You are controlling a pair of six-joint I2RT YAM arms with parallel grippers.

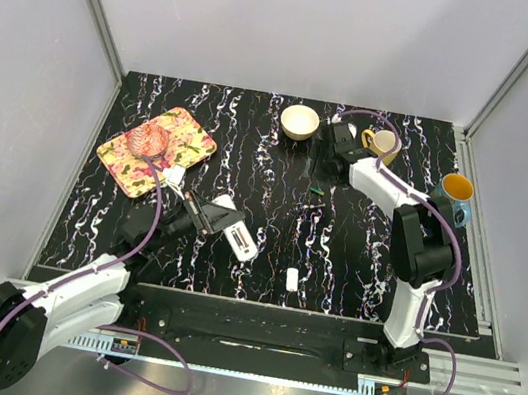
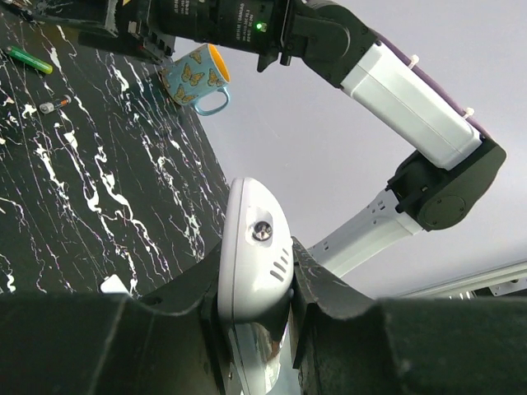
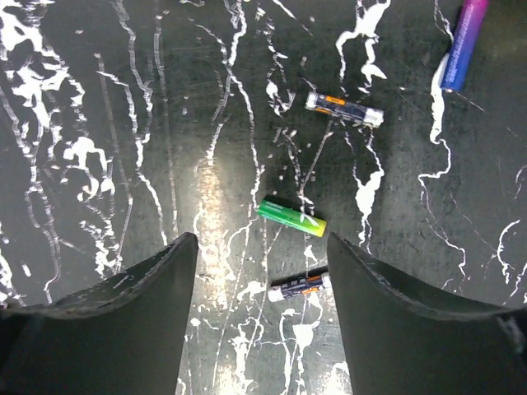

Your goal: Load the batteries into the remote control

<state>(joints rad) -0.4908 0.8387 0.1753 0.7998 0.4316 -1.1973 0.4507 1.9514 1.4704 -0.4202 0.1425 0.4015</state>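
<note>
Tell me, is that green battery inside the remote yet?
No, out: the green battery lies loose on the table, away from the remote.

The black marbled table (image 1: 336, 250) carries a floral tray (image 1: 185, 134) far left, a cream bowl (image 1: 300, 121), yellow mug (image 1: 382, 143) and blue mug (image 1: 454, 194) at the back, a small white piece (image 1: 292, 279) near the front, and a green battery (image 3: 290, 218) between two dark batteries (image 3: 343, 108), with a purple battery (image 3: 461, 45) nearby

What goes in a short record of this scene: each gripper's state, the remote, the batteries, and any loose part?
left gripper: shut on the remote control
right gripper: open, empty, above the green battery
green battery: lying flat on the table, untouched
dark batteries: two, one on either side of the green one
small white piece: loose on the table between the arms
</note>
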